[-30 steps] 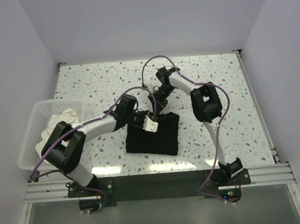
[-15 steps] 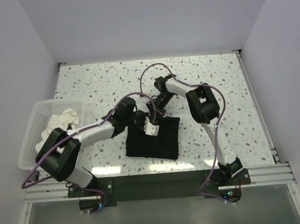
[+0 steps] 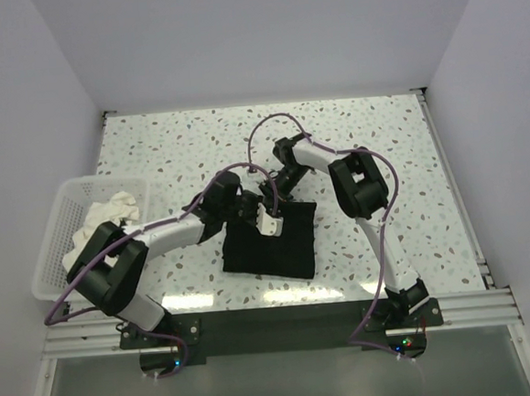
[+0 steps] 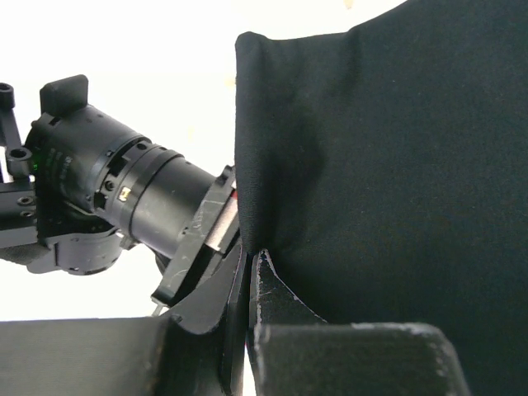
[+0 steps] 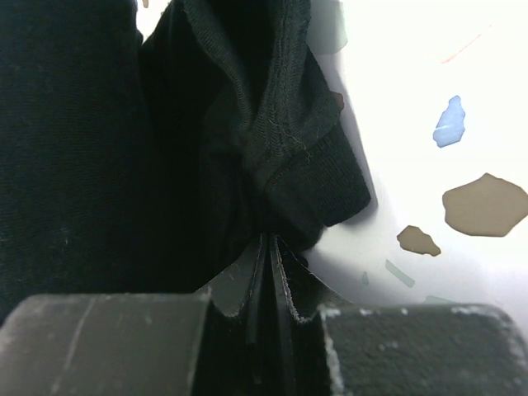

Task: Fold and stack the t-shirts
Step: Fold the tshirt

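Both left fingers (image 4: 205, 304), right fingers (image 5: 233, 289) pinch black t-shirt (image 3: 283, 247).

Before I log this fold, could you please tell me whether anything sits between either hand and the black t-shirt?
Nothing visible does. The left hand and the right hand are each shut on the far edge of the black t-shirt, with the fabric pinched directly in each grip.

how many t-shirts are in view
2. The black t-shirt lies on the table near its front edge; the white t-shirt is crumpled in the basket at the left. More may be hidden under it.
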### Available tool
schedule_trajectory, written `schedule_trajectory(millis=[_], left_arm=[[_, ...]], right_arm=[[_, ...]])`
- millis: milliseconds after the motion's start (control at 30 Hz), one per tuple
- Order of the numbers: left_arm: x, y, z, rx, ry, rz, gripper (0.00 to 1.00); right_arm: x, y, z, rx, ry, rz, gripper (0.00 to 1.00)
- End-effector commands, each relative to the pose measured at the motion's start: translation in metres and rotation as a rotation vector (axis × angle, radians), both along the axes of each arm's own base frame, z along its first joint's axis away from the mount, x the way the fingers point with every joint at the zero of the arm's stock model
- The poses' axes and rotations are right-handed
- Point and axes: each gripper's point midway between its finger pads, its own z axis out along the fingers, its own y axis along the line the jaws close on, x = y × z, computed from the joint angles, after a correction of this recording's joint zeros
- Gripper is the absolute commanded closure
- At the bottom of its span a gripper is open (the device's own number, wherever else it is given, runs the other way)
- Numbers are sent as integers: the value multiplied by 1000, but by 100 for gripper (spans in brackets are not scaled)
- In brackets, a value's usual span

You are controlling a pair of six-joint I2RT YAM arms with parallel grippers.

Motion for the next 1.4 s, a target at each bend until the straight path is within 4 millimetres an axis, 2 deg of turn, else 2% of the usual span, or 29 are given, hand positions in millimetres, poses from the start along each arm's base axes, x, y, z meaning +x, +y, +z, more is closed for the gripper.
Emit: schedule_trajectory(millis=[0,100,167,333,400,433,467,533,600,700,833,900,933,967,1000,1033,1067,1100,1133,1167,1200,1233,1267,1300,1333,1367], left_arm=[[23,-5,28,-73,-153,24,100],[27,-5,35,-102,-204,35,100],[25,-3,33,-113,-218,34,100],[19,3,17,-80,-236,22,100],[21,5,18,-84,-263,37,90],[23,5,21,-88,-270,44,82],[25,5,25,-99,-278,55,67],[29,6,36,-117,-301,76,54],[30,8,45,-137,-308,88,48],[25,10,65,-185,-291,76,46],[15,18,75,-202,-189,73,45],[8,18,91,-235,-139,47,45],[6,26,88,-221,-91,57,44],[6,26,95,-228,-65,59,44],[3,27,96,-225,-37,46,44],[0,35,85,-185,31,61,43],[5,36,94,-186,44,71,43],[5,39,92,-174,91,81,43],[8,51,76,-137,188,123,41],[18,52,90,-155,225,154,41],[22,55,89,-150,277,169,41],[24,70,60,-94,431,219,40],[40,71,79,-102,435,222,35],[44,72,79,-103,501,215,32],[40,87,46,-45,687,256,28],[59,85,67,-48,658,231,25]], right_arm=[[3,-4,-10,-19,-82,59,90],[3,-4,-10,-18,-79,61,90],[2,-4,-9,-17,-75,61,90],[11,-2,-4,-21,-103,57,86],[19,0,3,-20,-131,54,85],[21,1,4,-25,-144,54,84],[23,1,6,-26,-152,52,84],[29,2,12,-33,-182,53,83],[34,2,18,-36,-211,56,81],[40,-2,23,-53,-256,68,80],[48,-5,35,-62,-313,79,77],[55,-6,46,-63,-348,74,76],[57,-7,51,-65,-365,75,75],[60,-7,58,-64,-391,76,74],[67,-8,63,-74,-429,75,73],[71,-11,66,-81,-446,72,72],[76,-13,70,-85,-471,70,71],[82,-18,78,-98,-506,61,67],[89,-25,80,-110,-521,46,66],[94,-29,85,-112,-543,45,62],[99,-42,89,-136,-548,24,60],[102,-49,92,-141,-552,16,58],[105,-56,95,-143,-554,8,53],[107,-70,100,-151,-540,-17,51],[105,-75,103,-142,-523,-27,49],[101,-82,102,-145,-504,-23,47]])
